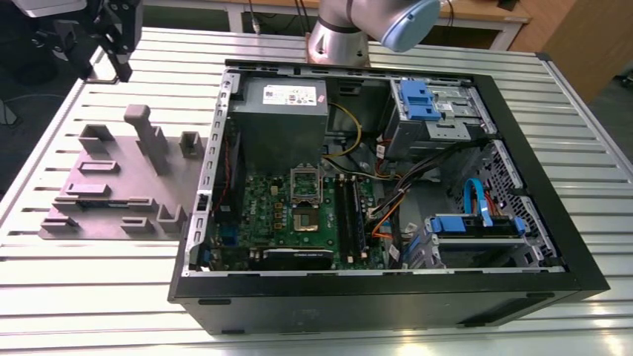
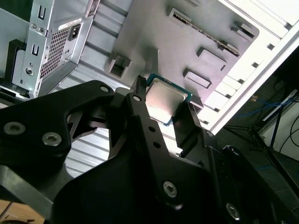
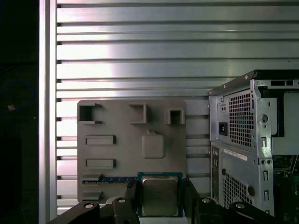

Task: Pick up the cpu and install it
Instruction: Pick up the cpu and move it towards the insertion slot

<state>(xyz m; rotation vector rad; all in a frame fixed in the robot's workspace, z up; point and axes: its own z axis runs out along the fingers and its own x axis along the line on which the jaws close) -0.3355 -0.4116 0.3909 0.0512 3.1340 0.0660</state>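
**A:** Exterior view first. Counts?

**B:** One arm (image 1: 342, 37), one gripper (image 1: 109, 68), one grey fixture plate (image 1: 114, 182), one open computer case (image 1: 396, 300). I see the gripper hanging over the tabletop's (image 1: 99, 297) far corner at the exterior view's left. The plate lies along that left edge and the case sits beside it, toward the middle.

**A:** Second wrist view?

**B:** One cpu (image 2: 166, 100), two fingers (image 2: 140, 109). The gripper (image 2: 164, 95) is pinching the cpu by two opposite edges. It is up in the air, well apart from the fixture plate (image 2: 187, 46) behind it. The silver top faces the camera and the chip looks tilted, corner-on. Case (image 2: 51, 42) off to one side.

**A:** Long axis?

**B:** It's square, so I can't call one.

**A:** First wrist view?

**B:** One cpu (image 3: 160, 196) clamped in the gripper (image 3: 160, 186), a finger (image 3: 132, 198) on each side. Silver top faces the camera, and the chip's edges run square with the fixture plate's (image 3: 126, 149) edges. It overlaps one plate edge in the picture. Case (image 3: 243, 140) just beside the plate.
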